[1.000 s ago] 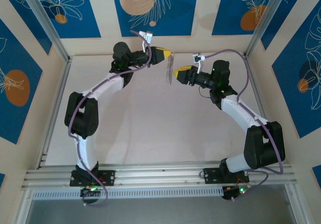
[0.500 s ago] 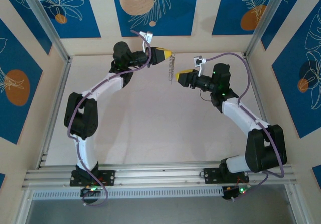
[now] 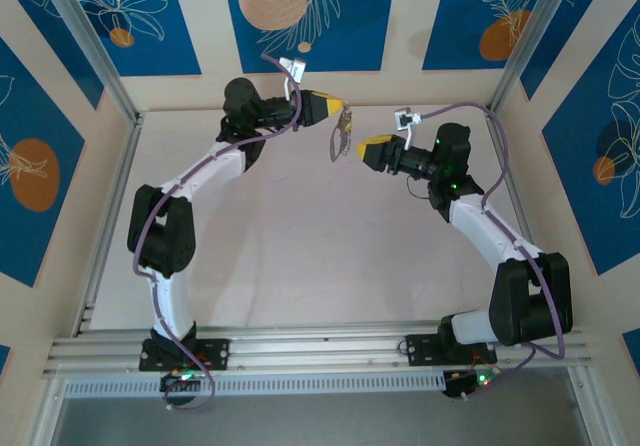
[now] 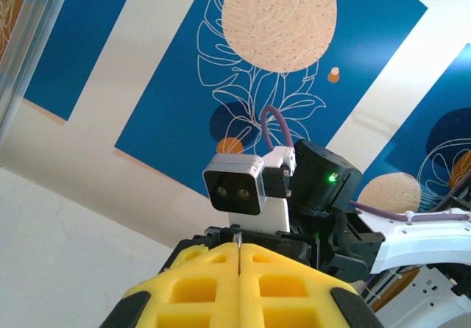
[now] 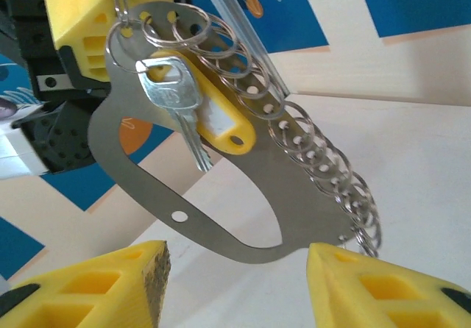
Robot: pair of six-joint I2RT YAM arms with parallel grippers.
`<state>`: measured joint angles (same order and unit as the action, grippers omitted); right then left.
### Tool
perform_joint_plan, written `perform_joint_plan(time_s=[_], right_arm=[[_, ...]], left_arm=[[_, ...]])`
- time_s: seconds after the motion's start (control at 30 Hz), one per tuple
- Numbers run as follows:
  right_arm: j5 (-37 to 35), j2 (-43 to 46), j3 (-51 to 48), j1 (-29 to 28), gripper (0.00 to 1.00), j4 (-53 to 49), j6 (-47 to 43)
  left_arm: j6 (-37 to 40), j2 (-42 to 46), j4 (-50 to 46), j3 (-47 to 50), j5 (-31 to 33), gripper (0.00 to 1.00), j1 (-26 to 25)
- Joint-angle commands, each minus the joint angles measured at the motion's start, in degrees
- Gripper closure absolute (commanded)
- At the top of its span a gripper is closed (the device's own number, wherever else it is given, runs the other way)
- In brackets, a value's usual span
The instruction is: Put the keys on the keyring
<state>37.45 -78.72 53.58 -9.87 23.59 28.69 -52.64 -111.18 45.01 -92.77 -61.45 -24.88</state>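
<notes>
The keyring [image 5: 147,188] is a flat grey metal oval loop hanging in the air, with a row of several small split rings [image 5: 309,137] along one edge. One silver key [image 5: 176,96] with a yellow tag [image 5: 221,122] dangles from a ring near its top. My left gripper [image 3: 335,106] is shut on the keyring's upper end, and its yellow finger [image 5: 73,19] shows beside the loop. In the left wrist view a thin metal edge [image 4: 238,248] sticks out between the pressed pads. My right gripper [image 5: 235,265] is open just under the loop's lower curve and touches nothing. From above, the right gripper [image 3: 362,150] faces the keyring [image 3: 342,134].
The right arm's wrist camera [image 4: 237,188] faces the left gripper at close range. Both arms reach high over the pale table [image 3: 300,256], near the blue patterned back wall [image 3: 300,16]. Metal frame posts [image 3: 90,46] stand at the corners.
The keyring has tilted from hanging straight down. My right arm has shifted slightly right and its wrist has turned. The left gripper has stayed almost in place.
</notes>
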Motion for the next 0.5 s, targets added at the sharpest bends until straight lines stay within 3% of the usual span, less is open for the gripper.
perform_joint_plan(time_s=[0.0, 0.47], right_arm=[[3.25, -0.78, 2.71, -0.52, 0.46, 2.84, 0.38], [2.59, -5.21, 8.91, -2.65, 0.44, 4.8, -0.06]], left_arm=[[-3.39, -0.09, 5.35, -2.27, -2.25, 1.0, -0.17], [-6.2, -0.18, 7.37, -2.33, -3.5, 1.0, -0.41]])
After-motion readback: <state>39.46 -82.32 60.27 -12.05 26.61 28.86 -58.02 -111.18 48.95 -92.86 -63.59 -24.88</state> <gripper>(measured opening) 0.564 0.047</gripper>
